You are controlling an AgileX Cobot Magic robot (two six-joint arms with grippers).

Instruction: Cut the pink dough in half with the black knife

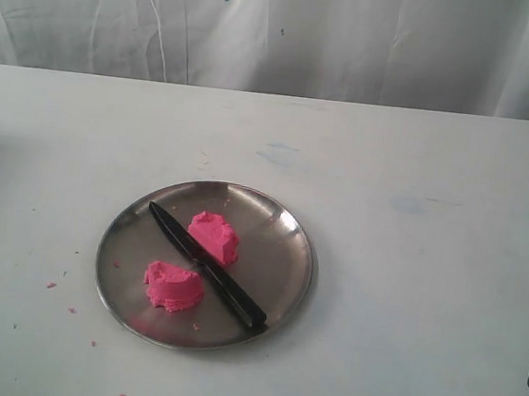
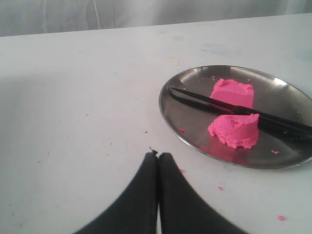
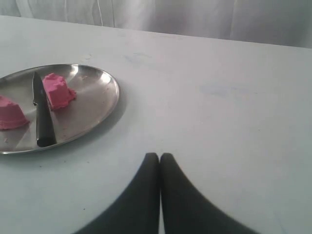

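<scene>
White bench [image 1: 406, 300] with a white curtain [image 1: 284, 28] behind it fills the exterior view.

Left of centre, lower frame: loose pink crumbs [image 1: 51, 285] on the bench beside the steel plate [image 1: 290, 230].

On the plate, centre of frame, the pink dough [image 1: 174, 286] already sits as two lumps. One is lower left, the second half [image 1: 214, 237] upper right. The black knife [image 1: 204, 264] lies diagonally between them, tip to the upper left and handle to the lower right near the rim. It looks to be touching both lumps, or nearly so. Cut looks done.

Left gripper [image 2: 158, 161]: fingers pressed together, empty, over bare bench to the left of the plate. Right gripper [image 3: 159, 161]: same, fingers together, nothing held, over bare bench right of the plate. Only a dark sliver of an arm shows at the far right edge of the exterior view.

Risks from here, as I see it:
- Picking the knife back up could drag the blade through the soft halves and smear or re-join them, since there's little clearance on either side.
- Handle sits by the rim. A sloppy grasp could tip or slide the plate.
- Dough is crumbly, so any contact sheds more bits.
</scene>
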